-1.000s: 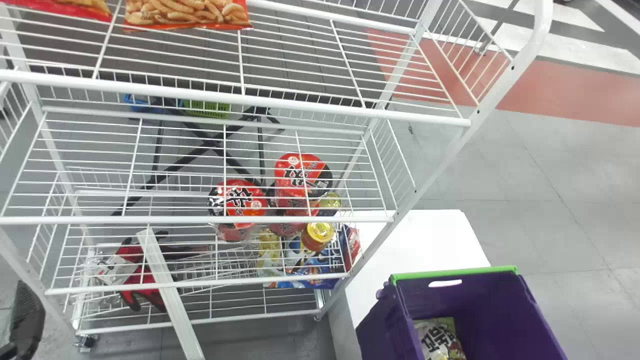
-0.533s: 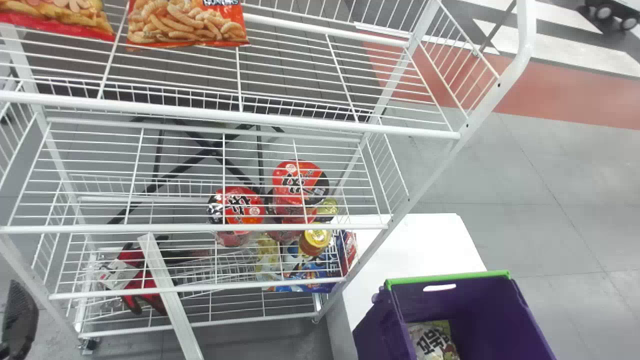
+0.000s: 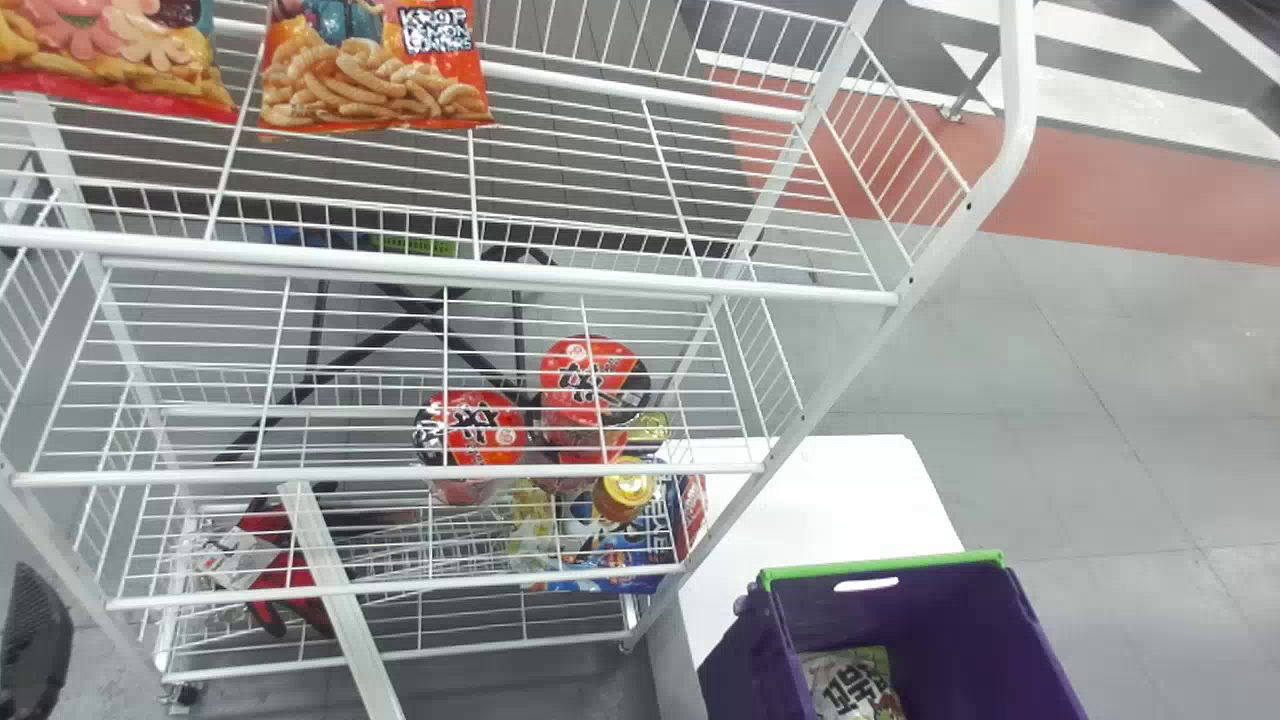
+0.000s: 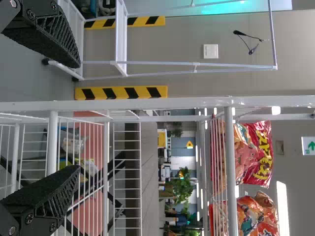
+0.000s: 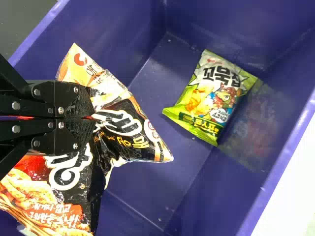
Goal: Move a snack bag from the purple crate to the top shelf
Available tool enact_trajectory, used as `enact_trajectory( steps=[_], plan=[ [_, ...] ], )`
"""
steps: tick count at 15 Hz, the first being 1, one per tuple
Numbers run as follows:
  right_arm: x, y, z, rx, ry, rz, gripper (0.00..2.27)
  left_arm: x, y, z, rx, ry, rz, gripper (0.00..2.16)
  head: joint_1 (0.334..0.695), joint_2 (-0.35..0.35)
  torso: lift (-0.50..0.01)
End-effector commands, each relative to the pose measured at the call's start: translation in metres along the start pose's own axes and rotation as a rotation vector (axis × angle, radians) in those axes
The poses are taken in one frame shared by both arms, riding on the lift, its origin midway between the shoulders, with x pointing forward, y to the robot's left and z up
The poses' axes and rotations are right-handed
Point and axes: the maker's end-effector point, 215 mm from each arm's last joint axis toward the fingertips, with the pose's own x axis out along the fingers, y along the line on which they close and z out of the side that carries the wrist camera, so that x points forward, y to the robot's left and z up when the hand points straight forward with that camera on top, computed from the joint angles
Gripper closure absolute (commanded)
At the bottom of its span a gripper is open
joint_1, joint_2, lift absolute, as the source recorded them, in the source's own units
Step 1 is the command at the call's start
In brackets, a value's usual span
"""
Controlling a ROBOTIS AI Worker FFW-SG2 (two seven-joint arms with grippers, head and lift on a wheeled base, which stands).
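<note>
At the head view's lower left edge is a black finger of my left gripper (image 3: 36, 640), in front of the rack. The left wrist view has my left gripper (image 4: 78, 116) open, its two fingers wide apart beside the rack. Inside the purple crate (image 5: 133, 206), my right gripper (image 5: 92, 118) is shut on a crumpled black and orange snack bag (image 5: 120, 128). A green and white snack bag (image 5: 211, 96) lies on the crate floor, apart from it. The top shelf (image 3: 600, 282) holds an orange snack bag (image 3: 370, 85) and a red-edged one (image 3: 110, 60).
Red noodle cups (image 3: 470, 430) and a yellow-lidded jar (image 3: 625, 488) stand on lower rack levels, with red-black gloves (image 3: 280, 575) at the left. The purple crate (image 3: 915, 625) is right of the rack, by a white surface (image 3: 850, 500).
In the head view, the rack and crate have shifted down and slightly left, bringing more of the top shelf's bags into sight. The left gripper's finger has slid slightly left in the picture.
</note>
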Motion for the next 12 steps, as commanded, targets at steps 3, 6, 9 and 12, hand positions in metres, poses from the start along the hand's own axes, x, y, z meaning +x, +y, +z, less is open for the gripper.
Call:
enact_trajectory(
  steps=[3, 6, 9, 12],
  plan=[
    [-0.0008, -0.0027, 0.0021, -0.004, -0.010, -0.002, 2.25, -0.0014, -0.0009, -0.0008, -0.002, 0.001, 0.000, 0.08, 0.695, -0.350, -0.190],
    [-0.0011, -0.0043, 0.0019, -0.005, -0.011, -0.005, 2.25, -0.0022, -0.0010, 0.0013, -0.004, -0.006, 0.001, 0.08, 0.695, -0.350, -0.178],
    [-0.0012, -0.0057, -0.0008, -0.004, -0.009, -0.002, 2.25, -0.0024, -0.0026, 0.0021, -0.006, -0.009, -0.001, 0.08, 0.695, -0.350, -0.166],
    [-0.0005, -0.0080, -0.0027, -0.006, -0.011, -0.003, 2.25, -0.0024, -0.0026, 0.0030, -0.006, -0.012, -0.004, 0.08, 0.695, -0.350, -0.154]
  ],
)
